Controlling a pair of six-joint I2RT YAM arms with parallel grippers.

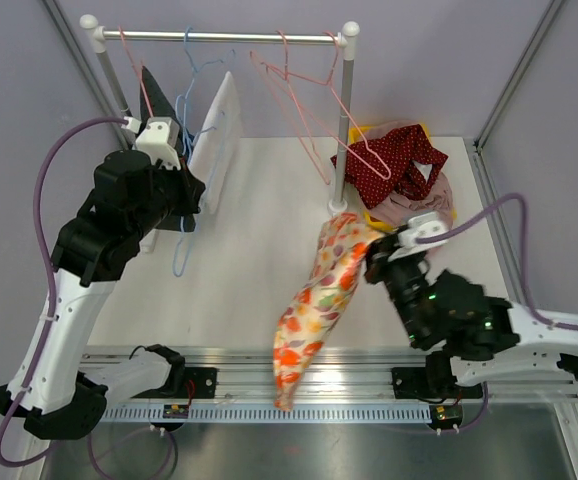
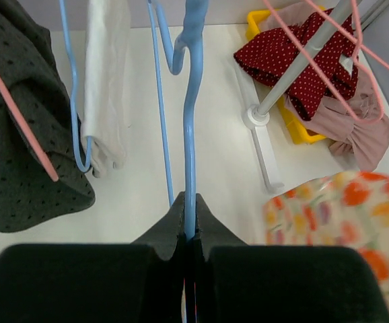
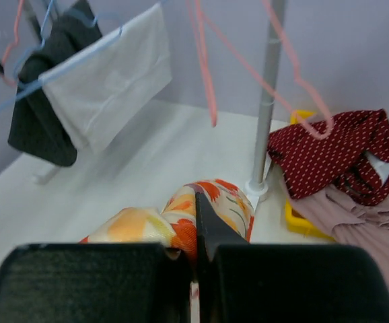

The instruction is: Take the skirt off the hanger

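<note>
The skirt (image 1: pixel 319 300) is floral, orange and yellow, and hangs in a long fold from my right gripper (image 1: pixel 374 255) down past the table's front edge. In the right wrist view the gripper (image 3: pixel 196 232) is shut on the skirt's bunched top (image 3: pixel 204 202). My left gripper (image 1: pixel 187 205) is shut on a thin blue hanger (image 1: pixel 180 250) near the rack's left end. In the left wrist view the jaws (image 2: pixel 189 202) pinch the hanger's wire (image 2: pixel 193 121). The skirt (image 2: pixel 342 215) lies apart from the hanger, to its right.
A clothes rail (image 1: pixel 219 37) on two posts spans the back. It carries a dark dotted garment (image 1: pixel 154 90), a white cloth (image 1: pixel 219 130) on a blue hanger, and empty pink hangers (image 1: pixel 309 90). A yellow bin (image 1: pixel 374 130) with red dotted (image 1: pixel 399 160) and pink clothes sits at right.
</note>
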